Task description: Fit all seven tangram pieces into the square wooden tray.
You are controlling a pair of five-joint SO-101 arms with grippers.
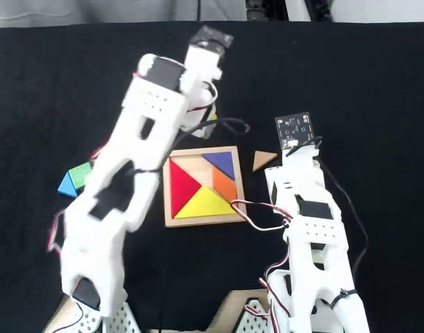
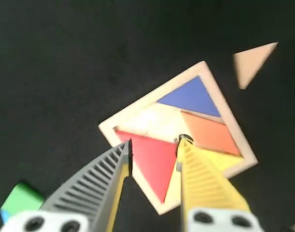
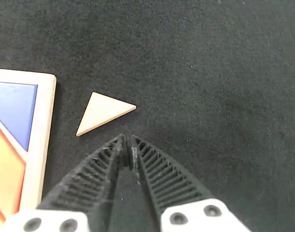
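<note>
Black cloth [image 1: 378, 104] covers the table to a pale strip along the top of the high view. It lies open at upper left, across the whole right side and below the square wooden tray [image 1: 201, 220], which sits at centre frame. The left arm [image 1: 121, 194] slants from lower left up over the tray's upper-left corner, and the right arm [image 1: 309, 229] stands at lower right, just beside the tray's right rim.

The tray holds a red triangle [image 1: 180, 184] at left, a yellow triangle [image 1: 205, 205] at bottom, a blue triangle [image 1: 222, 163] at upper right and an orange piece [image 1: 225, 186] at right. Bare wood shows along the top. A tan triangle [image 1: 264, 160] lies loose on the cloth just off the tray's upper-right corner. A green piece [image 1: 81, 173] and a small blue piece [image 1: 66, 185] sit touching each other at mid-left, well apart from the tray.

In the left wrist view, the left gripper [image 2: 154, 147] hangs above the tray [image 2: 147, 99] with its jaws apart and holding nothing. The red triangle [image 2: 154, 162] is framed between them, and the blue triangle [image 2: 190, 96] and orange piece [image 2: 210, 133] lie beyond. The green piece [image 2: 21, 199] shows beside the grey finger.

In the right wrist view, the right gripper [image 3: 127, 142] has its jaws pressed together and empty. Their tips are just beside the tan triangle [image 3: 105, 112], and the tray's rim [image 3: 43, 135] is near.
</note>
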